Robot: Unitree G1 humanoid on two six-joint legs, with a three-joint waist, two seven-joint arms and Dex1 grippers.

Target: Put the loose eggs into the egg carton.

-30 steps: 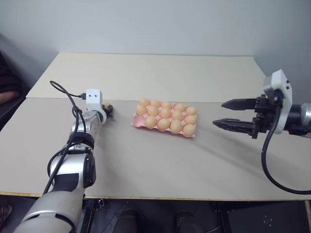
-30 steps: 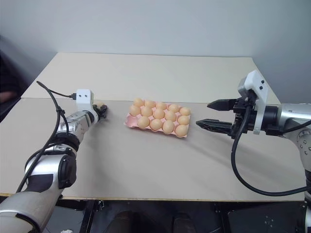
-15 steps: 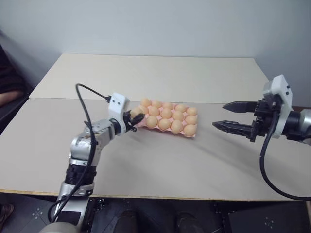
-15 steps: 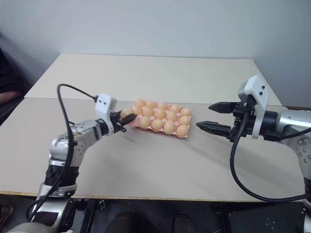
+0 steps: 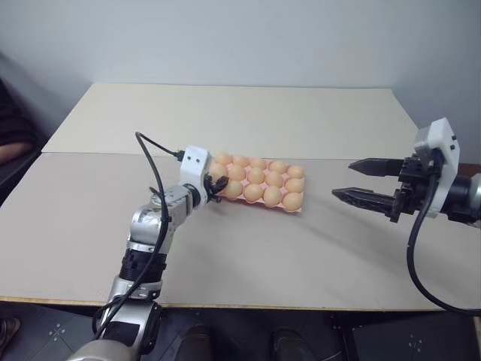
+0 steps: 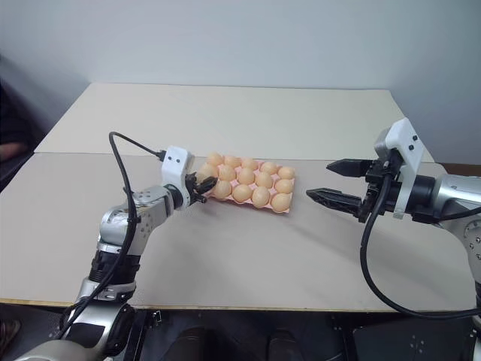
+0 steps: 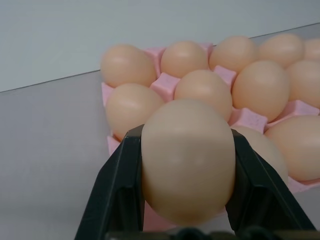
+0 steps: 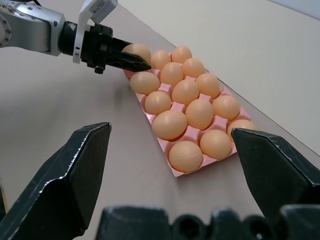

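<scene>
Left eye view: the egg carton (image 5: 257,188) lies on the bench (image 5: 225,248), its long side running from the left end effector (image 5: 217,185) toward the right end effector (image 5: 361,180). Its cups hold pale orange-tan eggs in three rows. The left end effector sits at the carton's left end, clamped on one egg (image 5: 217,180). The right end effector hangs well apart from the carton's right end, its two fingers spread wide with nothing between them, pointing toward the carton.

Right eye view: the same layout; the held egg (image 6: 202,179) is just at the carton's (image 6: 242,185) left near corner, whether touching it I cannot tell.

Left wrist view: the gripped egg (image 7: 188,161) stands upright between the two black fingers (image 7: 115,192), long axis vertical, narrower end up. Just beyond it lies the pink carton (image 7: 164,86), its near cups filled, the eggs standing upright in their cups.

Right wrist view: between the open right fingers (image 8: 65,185) the carton (image 8: 150,116) runs diagonally away, fourteen eggs seated in it. At its far end the left end effector (image 8: 135,58) holds the loose egg (image 8: 138,51) beside the corner cup.
</scene>
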